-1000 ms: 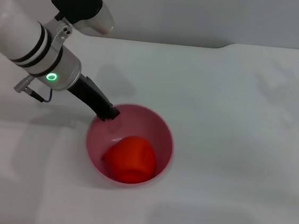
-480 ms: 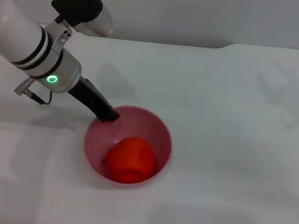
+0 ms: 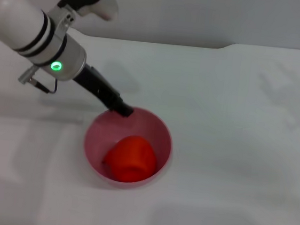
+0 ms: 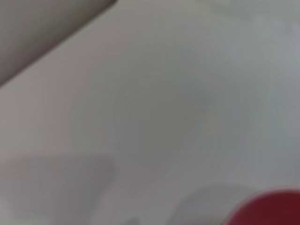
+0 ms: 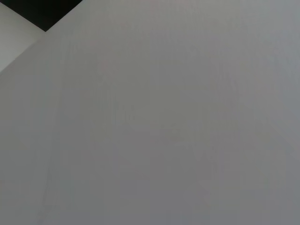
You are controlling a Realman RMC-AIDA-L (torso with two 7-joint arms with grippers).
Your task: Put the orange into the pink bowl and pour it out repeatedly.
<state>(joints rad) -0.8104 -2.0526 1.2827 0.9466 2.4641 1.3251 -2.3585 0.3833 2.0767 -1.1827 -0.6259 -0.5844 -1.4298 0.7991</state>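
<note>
The head view shows the pink bowl (image 3: 128, 144) standing upright on the white desk (image 3: 234, 127), a little left of the middle of the frame, with the orange (image 3: 131, 158) lying inside it toward the near wall. The left tool (image 3: 122, 109) reaches down from the upper left of the frame, and its dark tip meets the bowl's far rim; it is opening, not pinching that rim, though the fingers read as one dark shape. The right tool is not in sight, and its wrist view shows only bare desk. The left wrist view catches just a red sliver at its lower right edge. The main risk lies in any later pour. A grip on one thin, glossy edge is probably weak, so the bowl could slip or swing as it tips, and it might drop or skid away. The fruit looks rounded and smooth, so once tipped out it may roll well across the open desk, possibly toward an edge. With the gripper now opening, a lift would likely leave the bowl behind or knock it sideways.
</note>
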